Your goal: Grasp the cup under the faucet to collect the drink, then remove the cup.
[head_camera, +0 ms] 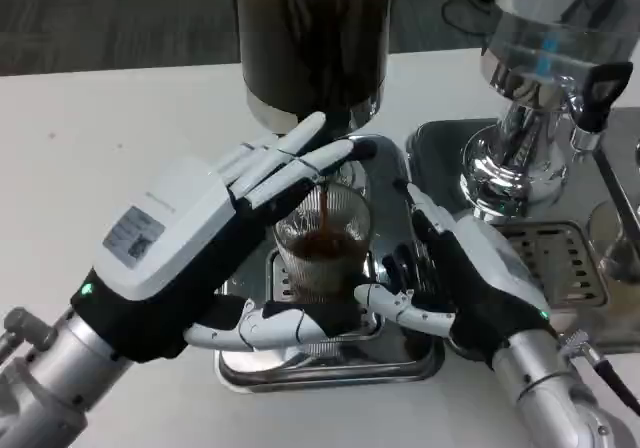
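The left hand (215, 243), white-backed with black and white fingers, reached in from the lower left with its upper fingers (285, 158) stretched over the rim of the clear ribbed glass cup (322, 243) toward the tap, while its thumb lay low along the cup's base. Whether those fingers actually pressed a lever was hard to tell, since they covered the faucet itself. The right hand (455, 268) stood at the cup's right side, its fingers spread open beside the glass.

The cup stood on the polished steel drip tray (330, 368) directly below the dark cylindrical drink dispenser (312, 38), whose top was cut off by the frame. A thin brown stream fell into the cup, which held dark liquid in its lower part. To the right stood a second, clear-bodied dispenser with a shiny chrome pedestal (520, 158), also cropped at the top, over its own slotted metal tray (560, 258). Everything rested on the smooth white table (90, 138).
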`<state>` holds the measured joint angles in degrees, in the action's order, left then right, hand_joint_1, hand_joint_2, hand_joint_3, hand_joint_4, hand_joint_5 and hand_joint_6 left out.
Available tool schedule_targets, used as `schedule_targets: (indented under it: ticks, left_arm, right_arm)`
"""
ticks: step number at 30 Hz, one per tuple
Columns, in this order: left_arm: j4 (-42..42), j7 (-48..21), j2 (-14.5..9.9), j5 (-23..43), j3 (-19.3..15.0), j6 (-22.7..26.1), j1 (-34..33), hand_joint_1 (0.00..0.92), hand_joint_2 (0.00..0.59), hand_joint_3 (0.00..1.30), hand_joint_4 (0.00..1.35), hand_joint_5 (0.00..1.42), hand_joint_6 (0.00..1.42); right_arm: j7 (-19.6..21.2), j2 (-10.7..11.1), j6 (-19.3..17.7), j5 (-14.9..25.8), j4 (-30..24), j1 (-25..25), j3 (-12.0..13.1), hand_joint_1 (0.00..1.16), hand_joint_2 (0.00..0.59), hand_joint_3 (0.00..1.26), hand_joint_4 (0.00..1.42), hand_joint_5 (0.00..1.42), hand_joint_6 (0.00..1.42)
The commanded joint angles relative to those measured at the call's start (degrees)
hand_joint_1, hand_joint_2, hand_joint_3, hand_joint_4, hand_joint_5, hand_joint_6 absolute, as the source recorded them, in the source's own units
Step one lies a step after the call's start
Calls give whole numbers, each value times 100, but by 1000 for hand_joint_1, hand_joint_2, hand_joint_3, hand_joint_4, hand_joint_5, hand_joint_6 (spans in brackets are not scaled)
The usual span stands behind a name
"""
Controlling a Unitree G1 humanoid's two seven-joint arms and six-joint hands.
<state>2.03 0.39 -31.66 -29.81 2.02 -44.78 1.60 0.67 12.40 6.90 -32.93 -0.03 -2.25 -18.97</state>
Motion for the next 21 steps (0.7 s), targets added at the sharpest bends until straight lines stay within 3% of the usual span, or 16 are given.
schedule_targets:
  ticks: [1,6,9,13,16,21]
  left_arm:
    - [17,62,-69,-203,-196,171,203,0,158,63,0,92,8]
    - [-10,319,-12,-144,-596,348,320,0,153,7,0,16,0]
    - [8,460,111,-73,-814,512,532,0,153,0,0,5,0]
    - [-53,973,380,-173,-1198,671,1073,0,162,0,0,6,0]
    - [-439,2034,834,-407,-1501,445,1549,0,168,46,0,58,0]
    - [-1076,2565,902,-596,-1399,403,1807,0,164,64,0,73,0]
  right_arm:
    - [21,-29,-123,76,76,-51,36,456,203,0,0,0,0]
    - [8,-79,-155,217,147,-42,73,456,203,0,0,0,0]
    - [162,49,-376,-73,123,-52,-99,456,203,0,0,0,0]
    - [64,-127,-398,314,185,20,42,456,203,0,0,0,0]
    - [139,-209,-432,443,242,23,88,458,203,0,0,0,0]
    - [232,-341,-480,494,387,-62,87,488,202,0,0,0,16]
